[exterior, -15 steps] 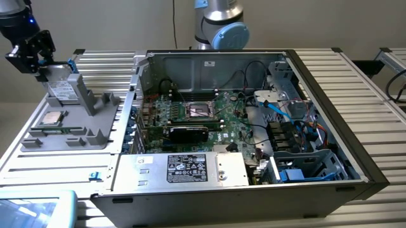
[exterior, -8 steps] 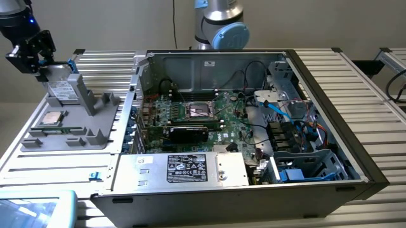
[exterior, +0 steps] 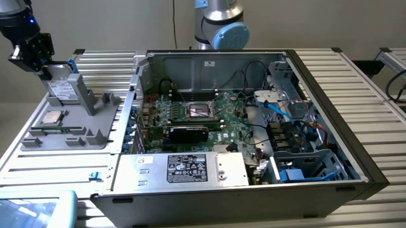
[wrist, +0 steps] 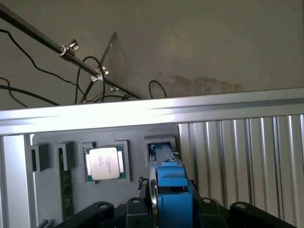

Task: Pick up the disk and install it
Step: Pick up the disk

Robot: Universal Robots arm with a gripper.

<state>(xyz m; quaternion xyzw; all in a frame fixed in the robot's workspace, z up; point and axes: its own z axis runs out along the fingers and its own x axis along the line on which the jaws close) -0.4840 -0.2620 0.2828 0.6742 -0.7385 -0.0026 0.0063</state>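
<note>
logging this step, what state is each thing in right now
disk, standing on edge in the grey tray, not installed
gripper, at the disk's top end
processor chip, lying flat in its tray pocket
computer case, open, insides exposed

Disk (wrist: 172, 187) is standing on edge, seen end-on: blue carrier w/ a thin silver edge alongside, reaching into a slot of the grey tray (wrist: 137, 164). Black gripper (wrist: 167, 213) parts are flanking it close to the cam. Processor chip (wrist: 105, 162) is lying flat in a square pocket just beside the disk's slot. Next over, a green memory stick (wrist: 66, 185) is sitting in a narrow slot, then a small dark block (wrist: 40, 156), poss. a clip. Tray is resting on the ribbed alu desk (wrist: 242, 156). Beyond a bright alu rail (wrist: 142, 111), black cables (wrist: 90, 80) are hanging off a thin rod (wrist: 38, 33) against a beige floor (wrist: 213, 42).
</note>
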